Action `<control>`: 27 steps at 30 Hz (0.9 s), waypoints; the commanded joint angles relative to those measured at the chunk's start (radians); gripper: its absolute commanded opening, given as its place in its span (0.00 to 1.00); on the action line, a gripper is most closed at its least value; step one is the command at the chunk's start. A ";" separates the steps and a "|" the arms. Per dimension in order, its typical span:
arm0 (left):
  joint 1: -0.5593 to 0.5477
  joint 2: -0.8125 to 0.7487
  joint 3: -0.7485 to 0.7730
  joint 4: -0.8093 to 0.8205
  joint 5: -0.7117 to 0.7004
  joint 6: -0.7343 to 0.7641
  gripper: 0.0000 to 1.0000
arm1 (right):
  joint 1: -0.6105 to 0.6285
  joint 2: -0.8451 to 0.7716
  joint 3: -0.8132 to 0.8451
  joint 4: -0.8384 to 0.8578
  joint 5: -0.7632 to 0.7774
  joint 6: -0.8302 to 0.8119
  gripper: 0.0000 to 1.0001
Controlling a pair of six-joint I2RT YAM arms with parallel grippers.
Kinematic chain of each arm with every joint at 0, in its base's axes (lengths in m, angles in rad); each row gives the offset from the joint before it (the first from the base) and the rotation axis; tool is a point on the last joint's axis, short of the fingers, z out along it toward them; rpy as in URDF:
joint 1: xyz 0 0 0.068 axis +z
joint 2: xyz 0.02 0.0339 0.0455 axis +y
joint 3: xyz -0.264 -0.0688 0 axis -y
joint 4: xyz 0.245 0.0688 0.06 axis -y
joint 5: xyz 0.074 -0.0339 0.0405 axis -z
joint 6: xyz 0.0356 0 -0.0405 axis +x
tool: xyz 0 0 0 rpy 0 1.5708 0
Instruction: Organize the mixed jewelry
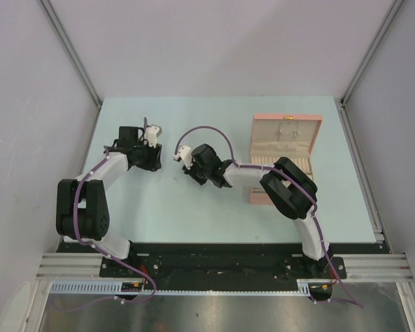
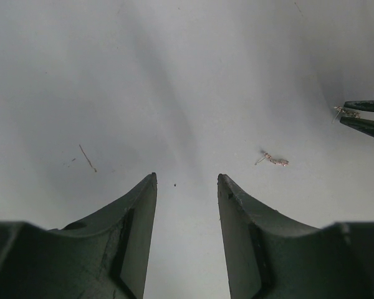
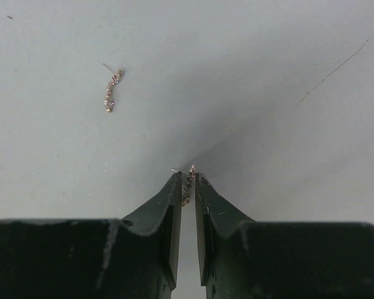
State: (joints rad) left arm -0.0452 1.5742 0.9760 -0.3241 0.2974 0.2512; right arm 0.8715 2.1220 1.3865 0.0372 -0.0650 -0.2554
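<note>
Pinching a tiny glittery metal earring (image 3: 187, 185) between near-closed right fingers (image 3: 177, 188), lower centre; similar beaded piece (image 3: 111, 91) lying upper left on smooth pale desk (image 3: 268, 62); left fingers (image 2: 147, 192) half-spread, empty; pink box (image 1: 288, 117) well apart.

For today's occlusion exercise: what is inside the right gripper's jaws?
A small sparkly jewelry piece is pinched in the right gripper, its top end poking out. Its lower part shows between the fingers.

Overhead view steep; wrist views close, sharing table (image 1: 166, 214)
</note>
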 commanded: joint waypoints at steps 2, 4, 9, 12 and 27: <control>0.016 -0.025 -0.002 0.010 0.043 -0.009 0.49 | 0.006 0.030 0.032 0.021 0.034 -0.021 0.16; 0.018 -0.028 -0.002 0.010 0.043 -0.007 0.49 | 0.006 0.033 0.034 0.020 0.036 -0.024 0.14; 0.021 -0.025 0.000 0.008 0.048 -0.010 0.49 | 0.006 0.038 0.036 0.010 0.037 -0.025 0.10; 0.022 -0.026 0.000 0.010 0.049 -0.009 0.49 | 0.004 0.035 0.034 0.003 0.037 -0.024 0.07; 0.027 -0.025 -0.007 0.017 0.054 -0.010 0.49 | 0.001 -0.065 0.039 -0.097 0.065 -0.022 0.00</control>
State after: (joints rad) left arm -0.0292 1.5742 0.9764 -0.3241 0.3191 0.2508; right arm 0.8738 2.1307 1.4025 0.0288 -0.0319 -0.2676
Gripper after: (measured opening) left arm 0.487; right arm 0.009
